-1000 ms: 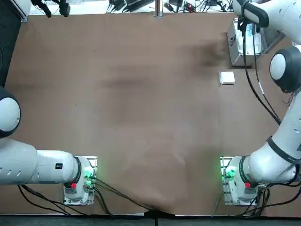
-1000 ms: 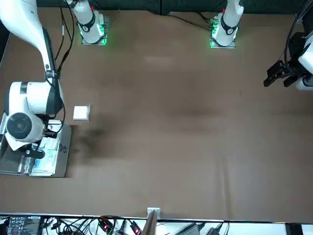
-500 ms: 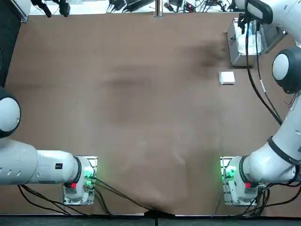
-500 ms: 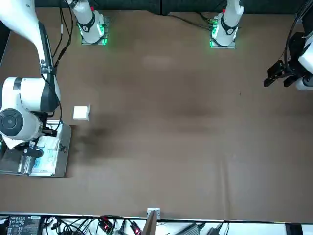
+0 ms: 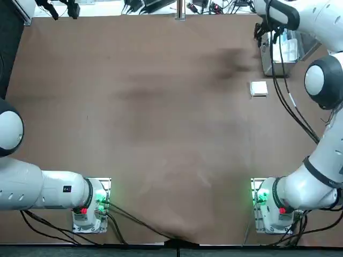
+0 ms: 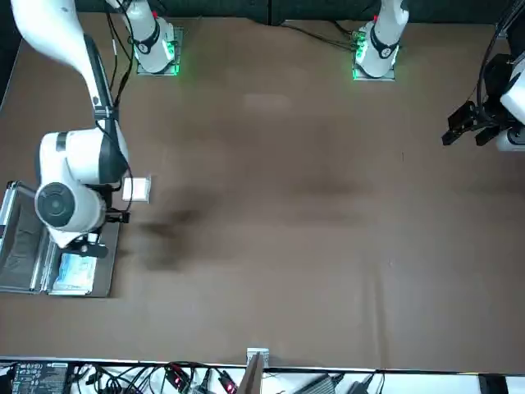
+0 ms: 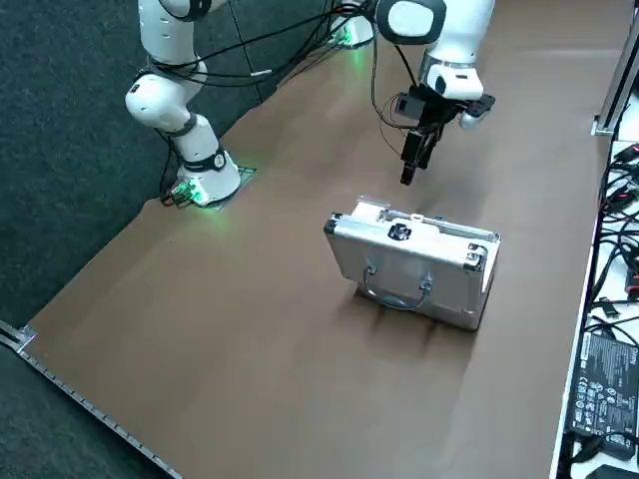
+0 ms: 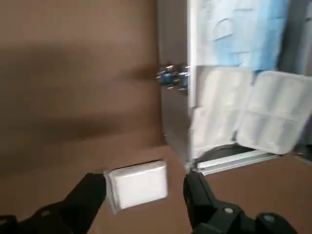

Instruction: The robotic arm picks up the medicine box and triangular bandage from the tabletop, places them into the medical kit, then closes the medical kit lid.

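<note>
White packet [image 5: 258, 89], lying on the table at upper right in the top view, just beside the open silver case [image 5: 271, 68]! The right gripper [image 8: 146, 178] hovers there, fingers spread wide, nothing pinched. Front view: case at left, its lid [image 6: 22, 249] folded open.

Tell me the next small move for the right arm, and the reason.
Probably ease the right pincer across to the white packet, fingers open: the packet lies on the table outside the medical kit, whose lid is open, while the pincer hangs above the kit.
</note>
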